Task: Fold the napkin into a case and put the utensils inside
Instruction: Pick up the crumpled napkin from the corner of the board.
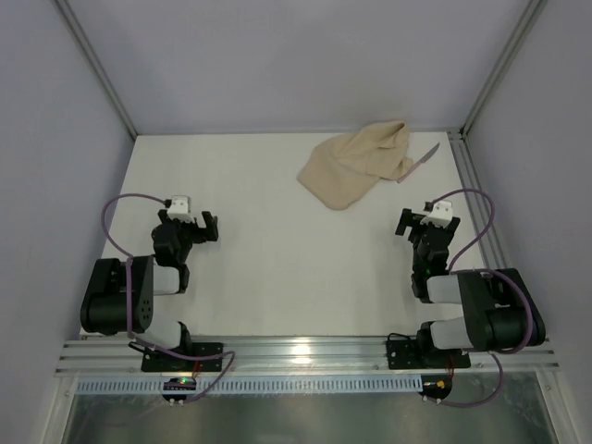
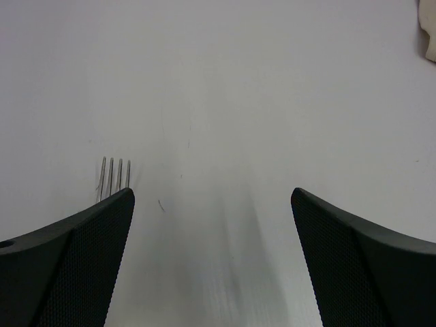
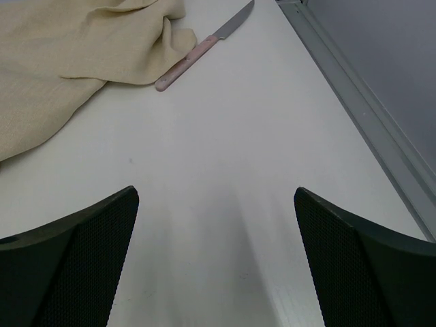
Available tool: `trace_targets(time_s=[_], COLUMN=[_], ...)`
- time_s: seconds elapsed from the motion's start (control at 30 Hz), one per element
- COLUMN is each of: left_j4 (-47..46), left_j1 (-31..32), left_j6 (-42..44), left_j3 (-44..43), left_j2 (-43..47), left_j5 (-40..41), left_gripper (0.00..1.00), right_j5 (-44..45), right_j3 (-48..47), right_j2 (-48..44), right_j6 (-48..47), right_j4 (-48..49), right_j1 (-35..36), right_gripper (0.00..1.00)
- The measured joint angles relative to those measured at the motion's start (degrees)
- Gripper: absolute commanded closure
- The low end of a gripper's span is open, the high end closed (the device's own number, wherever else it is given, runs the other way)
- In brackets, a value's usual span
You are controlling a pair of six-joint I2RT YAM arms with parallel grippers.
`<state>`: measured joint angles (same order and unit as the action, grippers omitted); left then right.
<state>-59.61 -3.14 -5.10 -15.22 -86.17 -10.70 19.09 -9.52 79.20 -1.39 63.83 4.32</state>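
The beige napkin (image 1: 356, 165) lies crumpled at the back right of the table; no folded case shows. It also shows in the right wrist view (image 3: 75, 54), and a corner of it in the left wrist view (image 2: 429, 34). The knife (image 1: 418, 163) with pinkish handle and grey blade lies beside the napkin's right edge, its handle end touching the cloth (image 3: 201, 49). Thin silvery fork tines (image 2: 114, 174) stick out past my left finger; the rest of the fork is hidden. My left gripper (image 1: 192, 222) (image 2: 212, 204) and right gripper (image 1: 428, 227) (image 3: 216, 201) are open and empty, low over the table.
A metal frame rail (image 1: 472, 185) runs along the table's right edge, close to the knife (image 3: 354, 102). Grey walls enclose the white table (image 1: 277, 231) on the left, back and right.
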Motion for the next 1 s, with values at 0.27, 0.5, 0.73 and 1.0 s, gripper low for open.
trace_targets(time_s=[0.27,0.5,0.73,1.0], left_j4=[0.17,10.88,51.65,77.7], left_j1=[-0.07,-2.08,-3.23,7.06], left_j6=[0.22,0.9,6.05,14.88], left_j3=[0.0,-4.17,-40.7,-48.92], left_j2=[0.13,3.87,10.29,7.3], left_j5=[-1.09,-8.2,-17.0,-9.07], left_gripper=[0.01,0.05,0.14,0.13], right_j5=[-0.33,-4.61,-6.82,-9.46], right_j3=[-19.54,-50.77,-77.61,-106.88], right_j2=[-12.39,-2.05,21.75,50.18], right_j6=[4.15,11.17,15.21,16.83], right_j4=[-29.53,-51.69,-71.6,-89.59], right_j1=[-0.04,-0.04,0.26,1.42], right_gripper=[0.18,0.25,0.3,0.32])
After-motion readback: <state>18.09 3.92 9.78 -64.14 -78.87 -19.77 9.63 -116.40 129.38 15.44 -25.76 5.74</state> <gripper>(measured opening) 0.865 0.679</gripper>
